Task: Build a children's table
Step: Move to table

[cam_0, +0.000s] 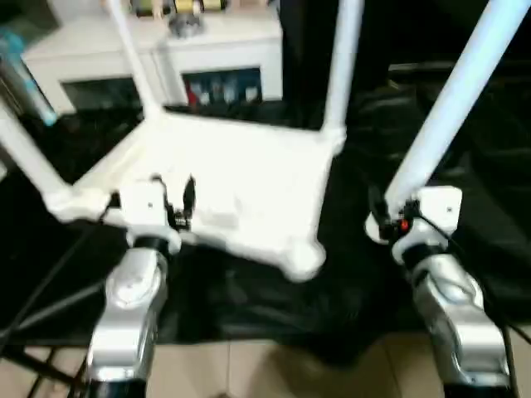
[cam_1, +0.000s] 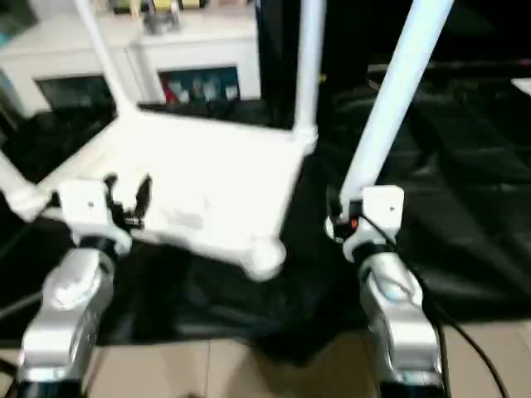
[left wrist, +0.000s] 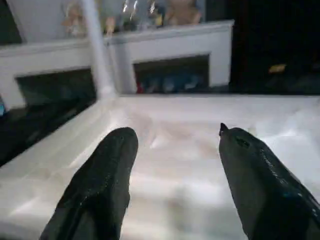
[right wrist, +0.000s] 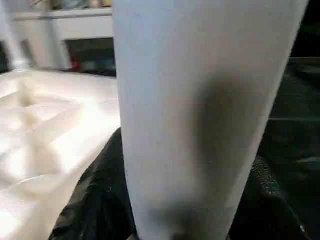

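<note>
Holding the fourth long white tapered tube leg, right gripper is clamped on its base. Left gripper, fingers spread & empty, is hovering over the white plastic ribbed upturned tabletop. Next: leg needs seating in the free near corner socket.

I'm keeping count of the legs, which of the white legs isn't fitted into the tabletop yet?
The leg held in the right gripper, off the tabletop's right side over the black cloth. The other three stand in corner sockets.

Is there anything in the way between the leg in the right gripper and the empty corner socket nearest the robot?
Nothing visible. The leg is held in the right gripper, off to the right of the tabletop. Between it and the empty socket lies only black cloth.
</note>
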You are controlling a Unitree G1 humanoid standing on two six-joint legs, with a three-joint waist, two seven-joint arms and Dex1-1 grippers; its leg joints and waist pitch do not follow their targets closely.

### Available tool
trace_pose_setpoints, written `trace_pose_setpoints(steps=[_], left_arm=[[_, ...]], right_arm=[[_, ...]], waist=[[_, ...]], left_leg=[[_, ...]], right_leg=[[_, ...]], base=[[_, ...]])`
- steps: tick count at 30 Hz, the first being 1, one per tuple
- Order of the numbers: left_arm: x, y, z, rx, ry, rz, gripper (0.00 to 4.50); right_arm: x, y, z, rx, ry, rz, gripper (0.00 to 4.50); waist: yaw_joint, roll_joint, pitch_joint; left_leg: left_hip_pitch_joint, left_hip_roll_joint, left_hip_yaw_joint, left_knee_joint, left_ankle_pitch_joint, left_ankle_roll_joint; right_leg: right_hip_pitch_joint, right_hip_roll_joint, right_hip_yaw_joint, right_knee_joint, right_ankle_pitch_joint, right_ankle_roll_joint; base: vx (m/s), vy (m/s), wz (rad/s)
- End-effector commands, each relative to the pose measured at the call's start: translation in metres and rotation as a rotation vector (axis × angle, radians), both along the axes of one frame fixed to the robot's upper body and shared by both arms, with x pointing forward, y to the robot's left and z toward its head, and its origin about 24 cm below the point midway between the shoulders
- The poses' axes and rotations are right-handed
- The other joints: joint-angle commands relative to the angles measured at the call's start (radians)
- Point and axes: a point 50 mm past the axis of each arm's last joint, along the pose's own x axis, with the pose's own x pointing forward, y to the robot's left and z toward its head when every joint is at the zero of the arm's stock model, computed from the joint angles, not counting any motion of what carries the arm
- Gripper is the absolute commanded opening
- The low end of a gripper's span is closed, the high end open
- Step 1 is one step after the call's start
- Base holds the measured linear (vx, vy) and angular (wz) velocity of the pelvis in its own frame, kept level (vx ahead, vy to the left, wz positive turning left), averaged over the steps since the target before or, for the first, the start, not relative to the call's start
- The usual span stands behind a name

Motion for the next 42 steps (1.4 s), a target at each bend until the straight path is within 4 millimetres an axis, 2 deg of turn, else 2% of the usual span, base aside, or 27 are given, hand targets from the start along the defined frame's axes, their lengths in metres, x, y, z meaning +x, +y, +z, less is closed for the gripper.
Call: trace_pose_setpoints(steps=[1,2,4,5,6,7,9,13,16,17,19,20,22,23,28,29,30,32,33,34,35,36,37,38,39,40,42], left_arm=[[-0.004,0.000,0.005,-0.022,-0.021,0.034,3.00],[-0.004,0.001,0.005,-0.026,-0.023,0.037,3.00],[-0.006,0.002,0.004,-0.016,-0.007,0.053,3.00],[-0.009,0.004,0.004,-0.005,0.007,0.062,3.00],[-0.009,0.005,0.004,-0.005,0.011,0.058,3.00],[-0.010,0.005,0.004,-0.006,0.019,0.051,3.00],[-0.009,0.006,0.004,-0.018,0.024,0.028,3.00],[-0.008,0.001,0.001,-0.009,0.021,-0.007,3.00],[-0.004,-0.018,0.002,-0.034,0.006,-0.100,3.00],[0.000,-0.028,0.003,-0.061,-0.002,-0.160,3.00],[0.002,-0.034,0.001,-0.046,0.008,-0.189,3.00],[0.002,-0.037,0.001,-0.039,0.009,-0.202,3.00],[0.002,-0.039,0.001,-0.030,0.013,-0.211,3.00],[0.002,-0.037,0.003,-0.006,0.005,-0.217,3.00],[0.004,-0.027,0.006,0.002,-0.009,-0.187,3.00],[0.006,-0.025,0.009,-0.007,-0.020,-0.181,3.00],[0.012,-0.023,0.012,-0.011,-0.033,-0.178,3.00],[0.015,-0.024,0.013,-0.020,-0.036,-0.171,3.00],[0.016,-0.025,0.014,-0.028,-0.038,-0.165,3.00],[0.017,-0.027,0.015,-0.040,-0.039,-0.160,3.00],[0.017,-0.029,0.016,-0.054,-0.040,-0.162,3.00],[0.016,-0.030,0.017,-0.060,-0.039,-0.164,3.00],[0.015,-0.030,0.016,-0.064,-0.038,-0.163,3.00],[0.014,-0.029,0.014,-0.070,-0.031,-0.161,3.00],[0.013,-0.027,0.011,-0.072,-0.018,-0.148,3.00],[0.013,-0.027,0.011,-0.072,-0.018,-0.148,3.00],[0.013,-0.023,0.006,-0.068,0.001,-0.115,3.00]], right_arm=[[0.002,-0.002,0.004,-0.005,-0.003,0.027,1.91],[0.002,-0.002,0.004,-0.004,-0.002,0.030,1.91],[0.002,-0.001,0.002,-0.007,0.008,0.049,1.91],[0.001,0.000,-0.001,-0.003,0.022,0.066,1.91],[0.001,0.001,-0.001,0.005,0.028,0.072,1.91],[0.001,0.001,-0.002,0.014,0.033,0.080,1.91],[0.003,0.004,-0.002,0.017,0.037,0.092,1.91],[0.006,0.001,-0.003,0.037,0.044,0.105,1.91],[0.013,-0.012,0.007,0.048,0.022,0.055,1.91],[0.017,-0.019,0.016,0.053,-0.002,0.025,1.91],[0.015,-0.023,0.020,0.046,-0.018,0.016,1.91],[0.014,-0.025,0.023,0.052,-0.026,0.016,1.91],[0.011,-0.028,0.024,0.056,-0.032,0.011,1.91],[0.009,-0.030,0.025,0.055,-0.035,0.004,1.91],[0.006,-0.034,0.027,0.056,-0.039,-0.011,1.91],[0.006,-0.033,0.026,0.051,-0.037,-0.005,1.91],[0.008,-0.032,0.022,0.036,-0.027,-0.007,1.91],[0.010,-0.031,0.021,0.019,-0.023,-0.005,1.91],[0.010,-0.030,0.021,0.013,-0.024,0.002,1.91],[0.009,-0.028,0.024,0.016,-0.028,0.023,1.91],[0.010,-0.027,0.026,0.012,-0.033,0.039,1.91],[0.010,-0.026,0.026,0.007,-0.035,0.042,1.91],[0.011,-0.026,0.026,0.006,-0.035,0.039,1.91],[0.013,-0.025,0.027,0.008,-0.036,0.038,1.91],[0.015,-0.023,0.029,0.013,-0.038,0.039,1.91],[0.015,-0.023,0.029,0.013,-0.038,0.039,1.91],[0.016,-0.020,0.030,0.017,-0.039,0.050,1.91]], waist=[[-0.018,0.028,-0.063],[-0.018,0.023,-0.066],[-0.002,-0.003,-0.063],[0.002,-0.049,-0.064],[0.029,-0.059,-0.057],[0.037,-0.072,-0.051],[0.040,-0.066,-0.039],[0.030,-0.069,-0.033],[0.023,-0.053,-0.035],[0.023,-0.056,-0.035],[0.016,-0.025,-0.031],[0.003,-0.043,-0.020],[-0.002,-0.044,-0.015],[-0.007,-0.047,-0.027],[-0.008,-0.053,-0.053],[-0.012,-0.067,-0.060],[-0.008,-0.039,-0.067],[-0.019,-0.034,-0.076],[-0.044,-0.025,-0.077],[-0.073,-0.040,-0.079],[-0.073,-0.048,-0.070],[-0.074,-0.065,-0.069],[-0.041,-0.114,-0.060],[-0.001,-0.104,-0.053],[0.003,-0.114,-0.056],[0.000,-0.115,-0.052],[-0.007,-0.084,-0.039]], left_leg=[[0.073,0.158,-0.119,-0.178,0.054,-0.135],[0.075,0.178,-0.120,-0.162,0.246,-0.048],[0.046,0.166,-0.088,-0.152,0.304,0.086],[0.006,0.097,-0.034,-0.118,0.204,0.128],[-0.009,0.055,0.001,-0.116,0.044,0.114],[-0.006,0.058,0.006,-0.117,-0.031,0.110],[0.008,0.083,0.008,-0.150,-0.140,0.067],[0.019,0.102,0.008,-0.170,-0.219,0.020],[0.022,0.103,0.012,-0.169,-0.214,-0.002],[0.039,0.101,0.018,-0.171,-0.283,-0.017],[0.055,0.098,0.017,-0.180,-0.396,-0.027],[0.065,0.093,0.020,-0.182,-0.493,-0.016],[0.084,0.085,0.027,-0.183,-0.544,0.003],[0.069,0.072,0.037,-0.182,-0.434,0.051],[0.050,0.054,0.051,-0.167,-0.127,0.157],[0.051,0.046,0.050,-0.155,-0.009,0.231],[0.059,0.043,0.044,-0.148,0.065,0.282],[0.104,0.056,0.019,-0.143,0.164,0.353],[0.180,0.100,-0.038,-0.130,0.290,0.466],[0.265,0.179,-0.110,-0.124,0.361,0.559],[0.257,0.199,-0.134,-0.128,0.422,0.620],[0.231,0.165,-0.114,-0.115,0.395,0.581],[0.076,-0.031,0.013,-0.049,0.179,0.423],[-0.026,-0.049,0.012,0.071,-0.035,0.302],[-0.080,-0.021,-0.016,0.106,-0.008,0.181],[-0.091,-0.022,-0.014,0.098,0.029,0.146],[-0.074,-0.003,-0.009,0.017,0.162,0.110]], right_leg=[[-0.011,-0.002,-0.048,0.015,0.061,-0.062],[0.001,-0.024,-0.051,0.012,0.034,-0.058],[0.025,-0.048,-0.047,-0.013,0.039,-0.071],[0.059,-0.091,-0.025,-0.066,0.130,-0.115],[0.069,-0.131,-0.011,-0.089,0.060,-0.144],[0.066,-0.140,-0.005,-0.107,-0.051,-0.138],[0.051,-0.111,-0.018,-0.116,-0.352,-0.128],[0.038,-0.090,-0.025,-0.107,-0.263,-0.132],[0.043,-0.089,-0.022,-0.101,-0.193,-0.144],[0.045,-0.088,-0.023,-0.103,-0.232,-0.136],[0.051,-0.078,-0.033,-0.111,-0.319,-0.130],[0.056,-0.069,-0.041,-0.128,-0.414,-0.124],[0.064,-0.066,-0.049,-0.144,-0.512,-0.122],[0.111,-0.075,-0.040,-0.157,-0.510,-0.135],[0.162,-0.060,-0.040,-0.145,-0.272,-0.200],[0.169,-0.045,-0.046,-0.125,-0.106,-0.226],[0.169,-0.041,-0.051,-0.104,-0.018,-0.232],[0.140,-0.019,-0.069,-0.068,0.077,-0.212],[0.063,-0.010,-0.095,-0.022,0.067,-0.146],[-0.044,-0.045,-0.086,0.032,-0.068,-0.062],[-0.081,-0.075,-0.063,0.070,-0.121,0.035],[-0.068,-0.093,-0.038,0.045,-0.070,0.034],[0.092,-0.089,0.022,-0.043,0.063,0.016],[0.194,-0.209,0.137,-0.121,-0.067,-0.149],[0.232,-0.192,0.118,-0.090,0.050,-0.264],[0.232,-0.165,0.092,-0.079,0.136,-0.282],[0.197,-0.113,0.007,-0.108,0.086,-0.319]], base=[[-0.034,0.145,0.02],[-0.030,0.081,-0.06],[-0.043,0.063,-0.05],[-0.085,-0.004,-0.02],[-0.085,-0.004,-0.02],[-0.100,-0.051,0.03],[-0.079,-0.059,0.02],[-0.014,-0.009,0.00],[0.000,0.000,0.00],[0.000,0.000,0.00],[0.000,0.000,0.00],[0.000,0.000,0.00],[0.045,0.005,-0.03],[0.063,0.001,-0.04],[0.127,-0.005,-0.02],[0.155,0.007,0.08],[0.155,0.007,0.08],[0.179,-0.010,0.07],[0.178,-0.022,0.06],[0.138,-0.050,-0.01],[0.049,-0.080,-0.18],[0.049,-0.080,-0.18],[0.010,-0.064,0.03],[0.112,0.004,0.16],[0.112,0.004,0.16],[0.156,0.012,-0.03],[0.129,-0.012,-0.06]])
